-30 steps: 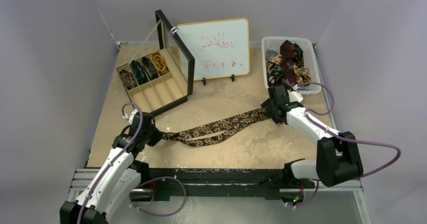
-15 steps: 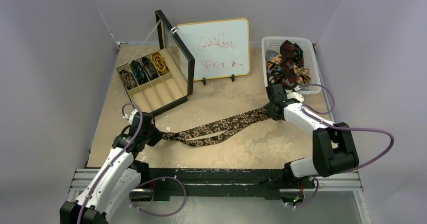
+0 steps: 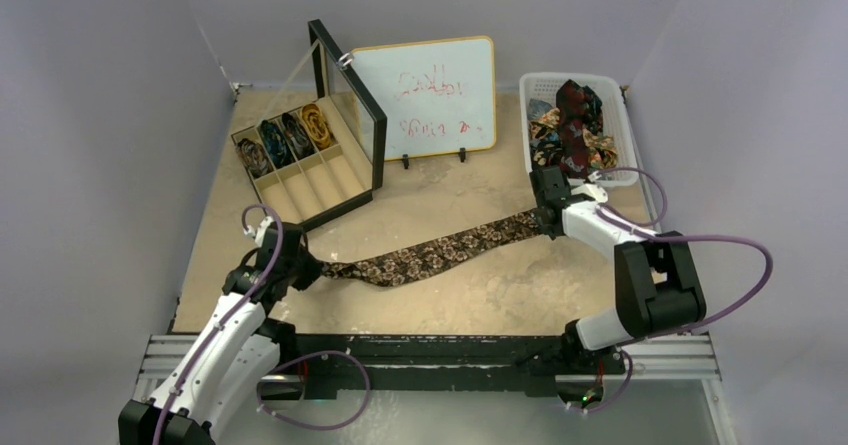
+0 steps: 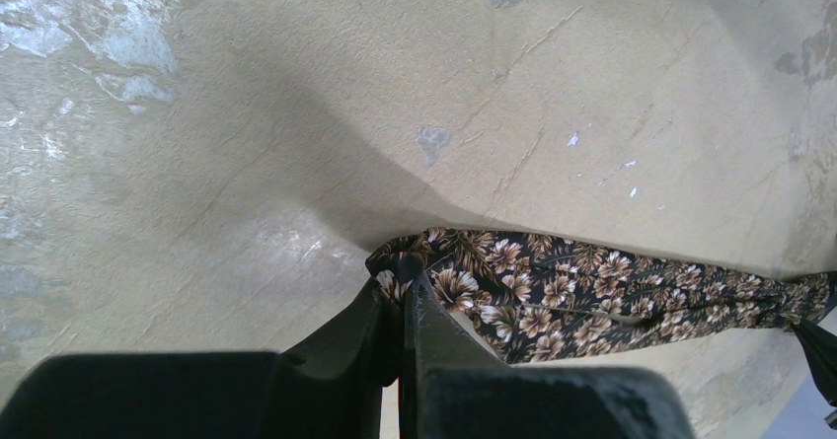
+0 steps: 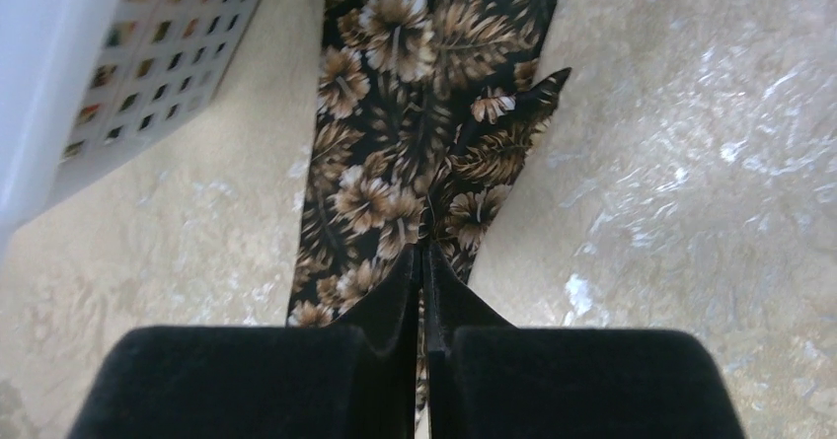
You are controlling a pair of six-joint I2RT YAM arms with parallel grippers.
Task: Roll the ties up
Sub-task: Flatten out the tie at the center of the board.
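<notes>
A brown floral tie (image 3: 430,255), folded double, lies stretched across the middle of the table between both arms. My left gripper (image 3: 312,268) is shut on its folded end, where the fabric (image 4: 592,291) bunches between the jaws of that gripper (image 4: 407,296). My right gripper (image 3: 541,222) is shut on the other end, near the basket. In the right wrist view the tie (image 5: 395,163) runs away from the shut gripper (image 5: 424,254), with a pointed tip beside it. Several rolled ties (image 3: 285,135) sit in the organiser box. Loose ties (image 3: 572,115) fill the basket.
The black organiser box (image 3: 330,180) stands at the back left with its glass lid (image 3: 350,100) raised. A whiteboard (image 3: 425,95) stands at the back centre. The white basket (image 3: 622,125) sits at the back right, close to my right gripper, and its wall (image 5: 99,54) shows in the right wrist view.
My right gripper has shut on the tie's end. The two layers, which gaped apart, now lie together in one straighter band. The right arm's elbow has swung left. The left arm has not moved.
</notes>
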